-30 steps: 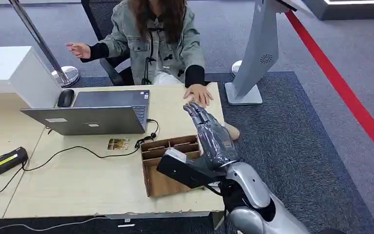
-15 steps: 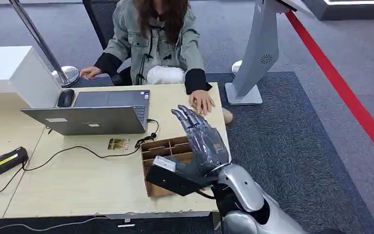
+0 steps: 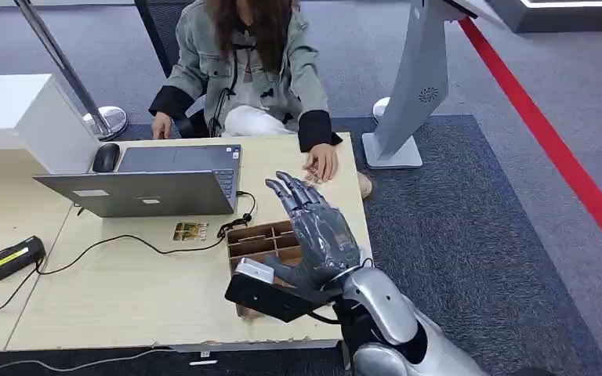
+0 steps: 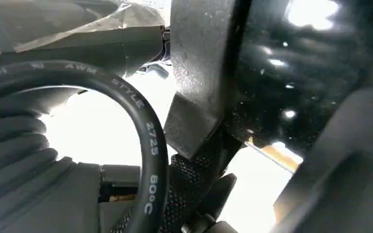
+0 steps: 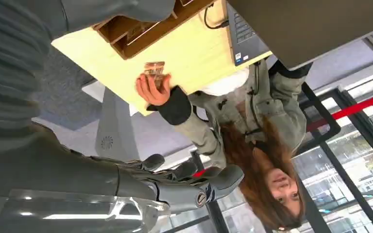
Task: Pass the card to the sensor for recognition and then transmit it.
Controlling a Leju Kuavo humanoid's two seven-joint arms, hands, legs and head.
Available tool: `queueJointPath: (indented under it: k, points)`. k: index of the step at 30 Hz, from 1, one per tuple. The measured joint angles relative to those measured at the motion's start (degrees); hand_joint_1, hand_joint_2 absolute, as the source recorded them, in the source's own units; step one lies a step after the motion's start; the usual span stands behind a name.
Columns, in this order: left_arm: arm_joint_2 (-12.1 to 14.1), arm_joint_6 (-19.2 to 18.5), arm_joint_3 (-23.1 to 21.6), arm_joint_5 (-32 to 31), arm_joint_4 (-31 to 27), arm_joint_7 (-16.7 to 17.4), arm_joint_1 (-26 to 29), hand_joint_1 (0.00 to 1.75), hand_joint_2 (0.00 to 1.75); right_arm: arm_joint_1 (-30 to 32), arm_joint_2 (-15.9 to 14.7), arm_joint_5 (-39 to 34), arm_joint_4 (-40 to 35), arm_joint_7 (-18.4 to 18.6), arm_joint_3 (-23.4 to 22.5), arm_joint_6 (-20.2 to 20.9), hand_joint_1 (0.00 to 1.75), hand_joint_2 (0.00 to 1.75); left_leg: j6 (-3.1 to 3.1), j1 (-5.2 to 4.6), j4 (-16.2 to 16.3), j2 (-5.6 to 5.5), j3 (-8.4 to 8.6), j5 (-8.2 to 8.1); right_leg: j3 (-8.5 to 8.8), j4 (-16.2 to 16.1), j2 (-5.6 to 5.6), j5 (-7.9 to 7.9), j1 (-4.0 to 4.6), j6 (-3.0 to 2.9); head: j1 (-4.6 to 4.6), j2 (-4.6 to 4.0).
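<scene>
On my head feed the right hand [image 3: 313,235] is raised above the desk [image 3: 125,290] near its right edge, fingers [image 3: 286,192] stretched out, slightly apart and holding nothing. The palm hangs over the cardboard organizer [image 3: 260,239], which sits toward the desk's front right corner with its slotted compartments facing up. The black wrist camera block [image 3: 262,291] juts out below the hand, in front of the organizer.

Just past the fingertips, at the desk's far right corner, the person's hand [image 3: 323,162] rests on the card [image 3: 311,177]. My right wrist feed shows it more plainly: the card [image 5: 154,69] lies flat on the desk beside that corner, with the person's hand [image 5: 151,91] touching it. The robot's fingers and that hand are near each other but apart.

A second small card [image 3: 190,231] lies flat on the desk left of the organizer, beside a black cable. Behind it stands an open laptop [image 3: 149,182] with a mouse [image 3: 106,157] at its far left. A power adapter [image 3: 9,259] lies near the desk's left edge.

The person [image 3: 243,66] sits at the far side of the desk. A white kiosk stand [image 3: 411,86] is on the carpet off the far right corner.

My left wrist feed shows dark body parts and a cable up close; I cannot tell how the left hand's fingers lie.
</scene>
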Motion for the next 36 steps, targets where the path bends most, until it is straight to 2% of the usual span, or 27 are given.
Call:
queueJointPath:
  k: [13,14,15,16,17,26,36]
  points:
    - [0.0,0.0,0.0,-0.1,0.0,0.0,0.0,0.0,0.0,-0.6,0.4,1.0,1.4,0.1,0.3,-1.1,0.23,1.75,0.0,0.0,0.0,-0.01,0.0,0.0,0.0,0.0,0.0,0.0,0.0,0.0,0.02,0.0]
    - [0.0,0.0,0.0,-0.1,0.0,0.0,0.0,0.0,0.0,-0.6,0.5,1.6,2.0,0.1,0.5,-2.0,0.31,1.75,0.0,0.0,0.0,-0.01,0.0,0.0,0.0,0.0,0.0,0.0,0.0,0.0,0.02,0.0]
    - [0.0,0.0,0.0,-0.1,0.0,0.0,0.0,0.0,0.0,-0.6,0.7,2.0,2.4,0.1,0.5,-2.5,0.31,1.75,0.0,0.0,0.0,0.0,0.0,0.0,0.0,0.0,0.0,0.0,0.0,0.0,0.02,0.0]
    - [0.0,0.0,0.0,-0.1,0.0,0.0,0.0,0.0,0.0,-0.6,1.4,4.3,4.5,-0.2,0.6,-4.4,0.42,1.75,0.0,0.0,0.0,-0.01,0.0,0.0,0.0,0.0,0.0,0.0,0.0,0.0,0.02,0.0]
    - [0.0,0.0,0.0,-0.4,0.0,0.0,0.0,0.0,0.0,0.3,1.7,6.1,6.5,-0.5,0.9,-5.9,0.44,1.75,0.0,0.0,0.0,-0.01,0.0,0.0,-0.01,0.0,0.0,0.0,0.0,0.0,0.02,0.0]
    - [0.1,-0.1,-0.1,-1.1,0.0,0.0,0.0,0.0,0.0,2.3,1.9,5.3,10.3,-3.4,0.5,-9.3,0.4,1.75,0.0,0.0,0.0,0.0,0.0,0.0,-0.01,0.0,0.0,0.0,0.0,0.0,0.02,0.0]
    - [0.2,-0.2,-0.4,-2.0,0.0,0.0,-0.1,0.0,0.0,2.7,3.3,4.9,13.1,-4.5,0.1,-10.1,0.42,1.75,0.0,0.0,0.0,-0.01,0.0,0.0,0.0,0.0,0.0,0.0,0.0,0.0,0.02,0.0]
